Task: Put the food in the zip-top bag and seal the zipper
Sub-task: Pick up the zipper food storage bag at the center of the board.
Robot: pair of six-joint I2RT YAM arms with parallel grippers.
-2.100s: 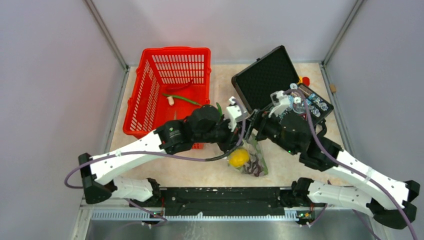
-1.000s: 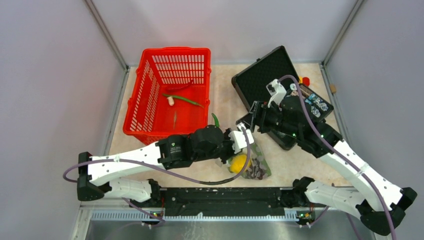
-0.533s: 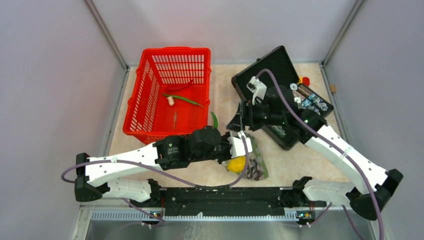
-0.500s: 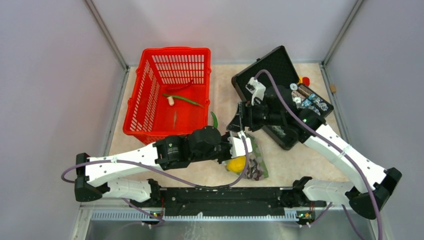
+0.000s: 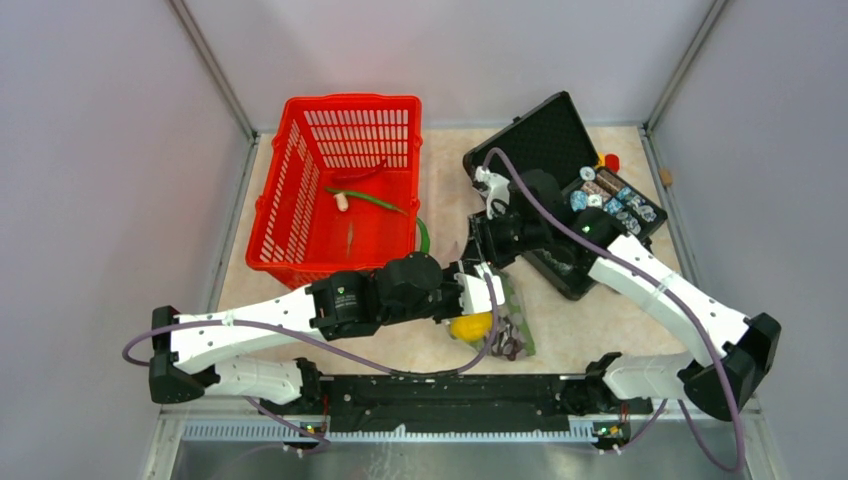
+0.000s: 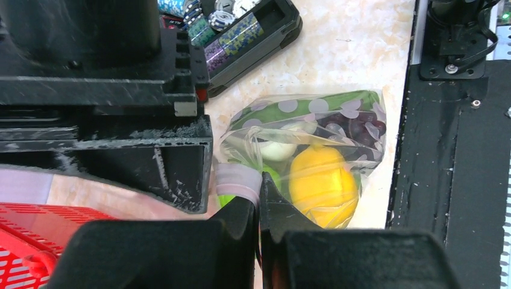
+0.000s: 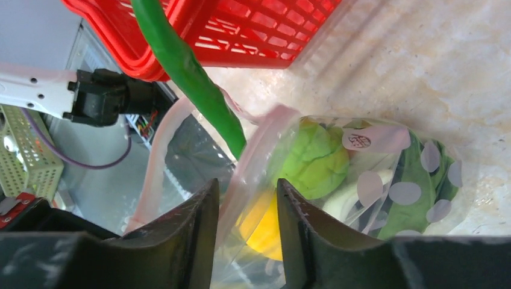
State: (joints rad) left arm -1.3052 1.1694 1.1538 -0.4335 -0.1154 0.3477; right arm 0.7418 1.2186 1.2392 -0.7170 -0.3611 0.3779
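Note:
The zip-top bag (image 5: pixel 512 318) lies near the table's front and holds food: a yellow bell pepper, a green bell pepper, dark grapes (image 6: pixel 352 126) and green leaves (image 7: pixel 416 208). A long green pepper (image 7: pixel 181 66) sticks out of its mouth. My left gripper (image 6: pixel 260 186) is shut on the pink zipper (image 6: pixel 238 180) at one side of the mouth. My right gripper (image 7: pixel 247 192) straddles the opposite pink strip (image 7: pixel 256 153). Its jaws stand apart, with a gap on both sides of the strip.
The red basket (image 5: pixel 300 190) stands at the back left with a few thin items inside, just beyond the bag's mouth (image 7: pixel 241 30). The open black case (image 5: pixel 525 150) with small gadgets (image 5: pixel 610 200) is at the back right, behind my right arm.
My right arm has swung left from over the case and come down to the bag's mouth, its jaws narrowing. My left gripper has stayed shut on the zipper.

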